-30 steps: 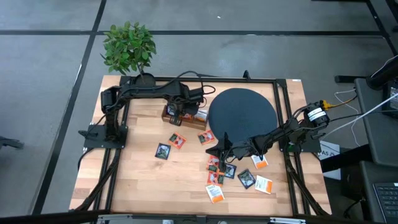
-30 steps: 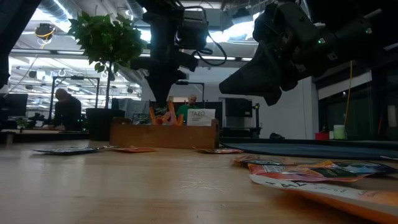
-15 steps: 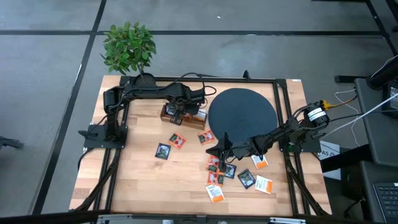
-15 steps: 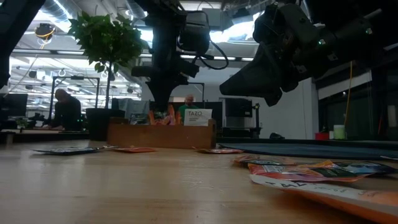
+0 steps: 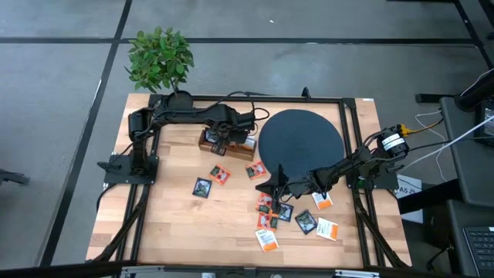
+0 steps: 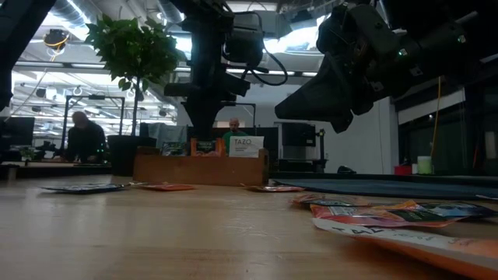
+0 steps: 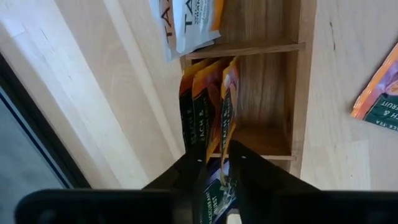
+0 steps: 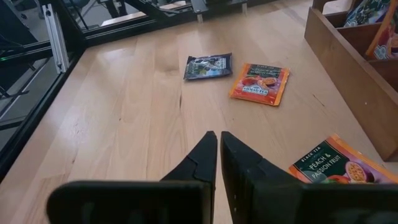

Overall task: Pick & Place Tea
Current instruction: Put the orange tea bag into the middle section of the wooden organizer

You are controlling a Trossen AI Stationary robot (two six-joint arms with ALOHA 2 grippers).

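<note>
The long wooden tray [image 5: 228,145] lies at the table's far side, left of the black disc [image 5: 299,139]. My left gripper [image 7: 219,163] points down into one compartment, slightly open, with an orange tea sachet [image 7: 217,193] upright between its fingers, beside orange sachets [image 7: 205,106]. A white sachet [image 7: 189,22] fills the adjoining compartment. Several tea sachets lie flat on the table [image 5: 201,187] [image 5: 306,222]. My right gripper [image 8: 217,155] hovers shut and empty above the table near the sachet cluster [image 5: 270,208]. My left gripper's fingers [image 7: 249,171] come from above, one on each side of the orange sachet's end [image 7: 219,183]. The sachet stands on edge in the tray compartment. I cannot tell whether the fingers touch it.
A potted plant [image 5: 160,58] stands at the far left corner. A black metal frame [image 5: 139,216] borders the table. Loose sachets [image 8: 209,66] [image 8: 259,83] [image 8: 326,163] lie ahead of my right gripper, with bare wood at the table's near left.
Under my left gripper the sachets have sunk lower into the tray: the orange tips that stuck up above its rim now sit lower, and a dark sachet shows at the rim. The tray has shifted slightly toward the table's left. My left wrist has turned a little.
</note>
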